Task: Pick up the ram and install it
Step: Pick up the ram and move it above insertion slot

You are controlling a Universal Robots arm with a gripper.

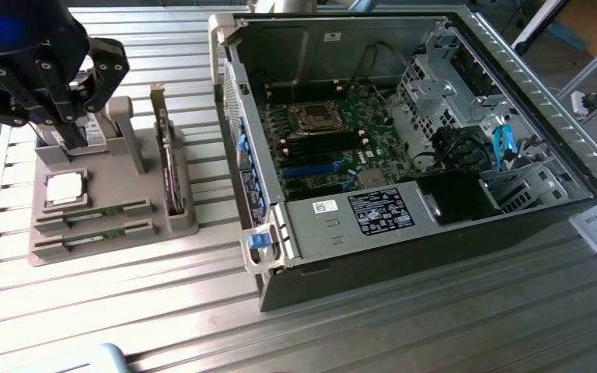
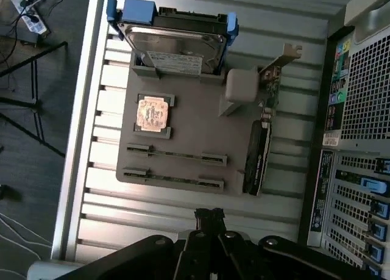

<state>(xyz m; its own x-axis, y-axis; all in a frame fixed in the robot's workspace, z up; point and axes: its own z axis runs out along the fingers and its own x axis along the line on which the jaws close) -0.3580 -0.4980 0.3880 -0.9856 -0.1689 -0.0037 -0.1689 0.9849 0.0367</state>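
We start with the ram (image 1: 96, 211) (image 2: 177, 156), a long, narrow, flat green circuit-board stick with small black chips. It lies flat in a slot at the lower left of the exterior view, with a second stick (image 1: 89, 235) just beside it. Both sit untouched in a matte grey moulded plastic tray (image 1: 106, 255), so we judge the pick has not begun. The black gripper (image 1: 68, 105) hangs at the upper left, fingertips pressed together and holding nothing, over the tray's far end, where a silver hard drive (image 1: 91, 134) with a white label stands.

A board this thin and rigid calls for parted jaws squared to its long edges, we reckon.

Further out we see a square metal-capped processor (image 1: 63, 189), an upright expansion card (image 1: 174, 175), and the open dark steel computer case (image 1: 403, 148) at the right. Everything rests on a ribbed aluminium table (image 1: 122, 318).
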